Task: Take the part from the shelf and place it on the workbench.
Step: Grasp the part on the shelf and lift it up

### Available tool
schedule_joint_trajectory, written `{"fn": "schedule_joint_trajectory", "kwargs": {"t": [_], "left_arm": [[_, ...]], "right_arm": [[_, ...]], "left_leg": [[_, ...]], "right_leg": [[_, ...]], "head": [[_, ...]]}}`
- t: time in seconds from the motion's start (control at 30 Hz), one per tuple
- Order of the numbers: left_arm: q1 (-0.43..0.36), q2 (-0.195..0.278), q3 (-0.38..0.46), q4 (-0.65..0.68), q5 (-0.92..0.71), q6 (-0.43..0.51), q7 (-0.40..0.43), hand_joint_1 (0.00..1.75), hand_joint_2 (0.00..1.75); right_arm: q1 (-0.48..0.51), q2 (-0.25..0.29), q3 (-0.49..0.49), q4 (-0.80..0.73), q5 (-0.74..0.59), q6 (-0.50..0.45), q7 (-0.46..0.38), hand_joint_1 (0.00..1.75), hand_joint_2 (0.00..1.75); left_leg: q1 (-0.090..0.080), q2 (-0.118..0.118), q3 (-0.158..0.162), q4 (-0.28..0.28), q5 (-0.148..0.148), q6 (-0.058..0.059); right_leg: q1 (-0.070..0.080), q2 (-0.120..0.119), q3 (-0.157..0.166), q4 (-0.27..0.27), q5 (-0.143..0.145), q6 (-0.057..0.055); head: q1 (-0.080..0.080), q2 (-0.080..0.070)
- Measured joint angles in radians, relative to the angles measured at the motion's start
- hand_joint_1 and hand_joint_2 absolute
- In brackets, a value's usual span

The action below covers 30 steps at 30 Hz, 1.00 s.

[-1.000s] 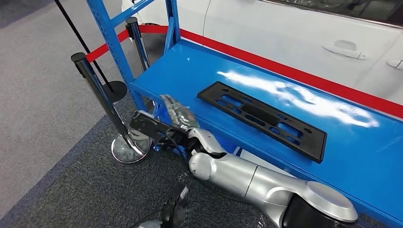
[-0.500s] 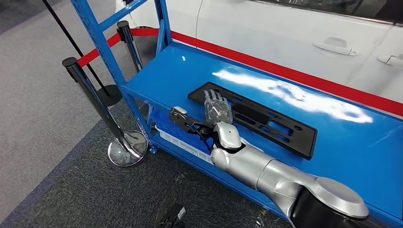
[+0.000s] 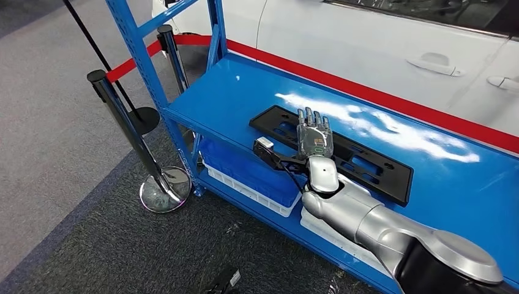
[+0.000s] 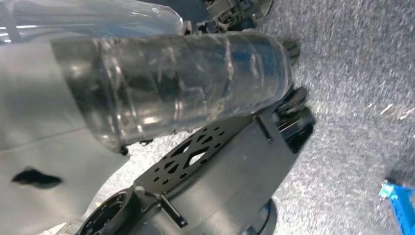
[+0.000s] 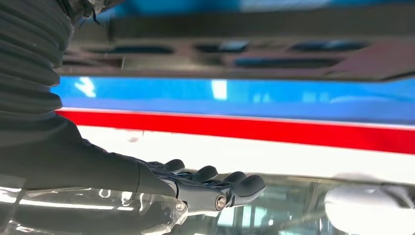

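Long flat black plastic slotted part point(image 3: 343, 153) lying on glossy blue metal shelf point(image 3: 245, 98) near its front edge, silver right hand point(image 3: 314, 136) above part's left half, fingers straight, spread, empty, left hand's state unclear.

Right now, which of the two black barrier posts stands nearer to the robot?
The post with the shiny round base, at the shelf's front corner; the other post stands farther back, by the red belt.

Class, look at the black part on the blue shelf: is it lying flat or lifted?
Lying flat. The black part rests along the blue shelf; the right hand is above it with fingers extended, not gripping it.
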Motion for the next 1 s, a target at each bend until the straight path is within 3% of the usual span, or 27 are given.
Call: {"fn": "schedule_joint_trajectory", "kwargs": {"t": [0.1,0.17,0.2,0.27,0.33,0.37,0.4,0.47,0.5,0.6,0.67,0.73,0.8,0.87,0.9,0.97,1.0], "left_arm": [[0.001,0.000,0.000,0.000,-0.009,0.004,0.004,0.00,0.00],[0.002,0.001,0.000,0.000,-0.013,0.005,0.005,0.00,0.00],[0.001,0.001,0.000,0.000,-0.015,0.005,0.006,0.00,0.00],[0.001,0.001,0.000,0.000,-0.019,0.005,0.006,0.00,0.00],[0.002,0.001,0.000,0.000,-0.021,0.005,0.006,0.00,0.00],[0.003,0.001,0.000,0.000,-0.021,0.005,0.006,0.00,0.00],[0.003,0.001,0.000,0.000,-0.022,0.006,0.006,0.00,0.00],[0.002,0.001,-0.001,0.000,-0.023,0.006,0.006,0.00,0.00],[0.000,0.001,-0.001,0.000,-0.025,0.006,0.007,0.00,0.00],[-0.001,0.001,-0.001,0.000,-0.027,0.008,0.009,0.00,0.00],[0.000,0.002,-0.001,0.000,-0.029,0.009,0.011,0.00,0.00],[-0.001,0.001,-0.001,0.000,-0.029,0.010,0.012,0.00,0.00],[-0.001,0.000,-0.001,0.000,-0.029,0.012,0.012,0.00,0.00],[0.000,0.000,-0.001,0.000,-0.028,0.014,0.012,0.00,0.00],[0.001,-0.001,-0.001,0.000,-0.029,0.015,0.012,0.00,0.00],[0.001,-0.001,-0.001,0.000,-0.029,0.015,0.012,0.00,0.00],[0.000,-0.001,-0.001,0.000,-0.030,0.015,0.012,0.00,0.00]], "right_arm": [[0.008,-0.030,-0.007,-0.004,0.028,0.013,0.001,0.00,1.75],[0.013,-0.046,-0.012,-0.008,0.052,0.019,0.001,0.00,1.75],[0.016,-0.051,-0.016,-0.011,0.066,0.021,0.001,0.00,1.75],[0.025,-0.064,-0.025,-0.017,0.096,0.026,0.001,0.00,1.75],[0.039,-0.078,-0.036,-0.023,0.119,0.029,0.001,0.00,1.75],[0.044,-0.085,-0.042,-0.026,0.126,0.032,0.001,0.00,1.75],[0.048,-0.091,-0.048,-0.030,0.132,0.035,0.001,0.00,1.75],[0.050,-0.102,-0.062,-0.038,0.144,0.043,0.001,0.00,1.75],[0.050,-0.107,-0.070,-0.041,0.149,0.048,0.001,0.00,1.75],[0.060,-0.125,-0.093,-0.049,0.163,0.069,0.001,0.00,1.75],[0.071,-0.140,-0.108,-0.055,0.169,0.082,0.001,0.00,1.75],[0.076,-0.153,-0.124,-0.060,0.172,0.092,0.001,0.00,1.75],[0.084,-0.162,-0.136,-0.063,0.176,0.097,0.001,0.00,1.75],[0.099,-0.172,-0.143,-0.065,0.182,0.100,0.001,0.00,1.75],[0.105,-0.177,-0.146,-0.066,0.186,0.102,0.001,0.00,1.75],[0.109,-0.184,-0.154,-0.067,0.202,0.111,0.001,0.00,1.75],[0.110,-0.186,-0.160,-0.068,0.215,0.119,0.001,0.00,1.75]], "left_leg": [[-0.002,-0.001,-0.007,0.007,-0.003,-0.009],[0.001,-0.001,-0.017,0.029,-0.021,-0.017],[0.002,0.000,-0.032,0.063,-0.044,-0.021],[0.004,0.000,-0.085,0.184,-0.105,-0.028],[0.005,0.000,-0.129,0.279,-0.133,-0.029],[0.004,0.000,-0.127,0.273,-0.119,-0.026],[0.003,0.000,-0.105,0.230,-0.088,-0.020],[-0.003,0.000,-0.036,0.093,-0.027,-0.006],[-0.007,-0.001,-0.009,0.041,-0.013,-0.001],[-0.016,-0.002,0.011,-0.004,-0.011,0.008],[-0.010,0.000,0.020,-0.023,0.000,0.014],[-0.004,0.003,0.029,-0.040,0.011,0.020],[-0.005,0.005,0.027,-0.040,0.012,0.024],[-0.003,0.004,0.024,-0.033,0.009,0.024],[-0.001,0.003,0.023,-0.027,0.006,0.022],[0.001,0.001,0.016,-0.007,-0.006,0.012],[0.001,0.000,0.010,0.005,-0.013,0.006]], "right_leg": [[0.004,0.003,0.006,-0.014,0.001,-0.020],[0.003,0.004,0.006,-0.018,0.005,-0.033],[0.002,0.005,0.006,-0.020,0.007,-0.037],[0.004,0.005,0.006,-0.021,0.008,-0.042],[0.008,0.003,0.005,-0.021,0.008,-0.044],[0.010,0.003,0.005,-0.021,0.008,-0.044],[0.011,0.004,0.006,-0.021,0.008,-0.044],[0.013,0.006,0.009,-0.022,0.008,-0.043],[0.012,0.007,0.008,-0.023,0.009,-0.041],[0.010,0.006,0.007,-0.030,0.015,-0.029],[0.010,0.004,0.002,-0.022,0.007,-0.019],[0.012,0.002,-0.031,0.052,-0.039,-0.012],[0.011,0.002,-0.087,0.173,-0.093,-0.006],[0.005,0.000,-0.110,0.221,-0.093,0.001],[0.001,0.000,-0.096,0.192,-0.069,0.004],[-0.006,-0.002,-0.036,0.073,-0.015,0.012],[-0.007,0.000,-0.014,0.027,-0.001,0.009]], "head": [[0.001,0.000],[-0.001,0.000],[-0.002,0.000],[-0.005,0.000],[-0.005,0.000],[-0.005,0.000],[-0.005,0.000],[-0.004,0.000],[-0.004,0.000],[-0.005,0.000],[-0.003,0.000],[0.000,0.000],[0.001,0.000],[0.002,0.000],[0.002,0.000],[0.002,0.000],[0.002,0.000]]}}
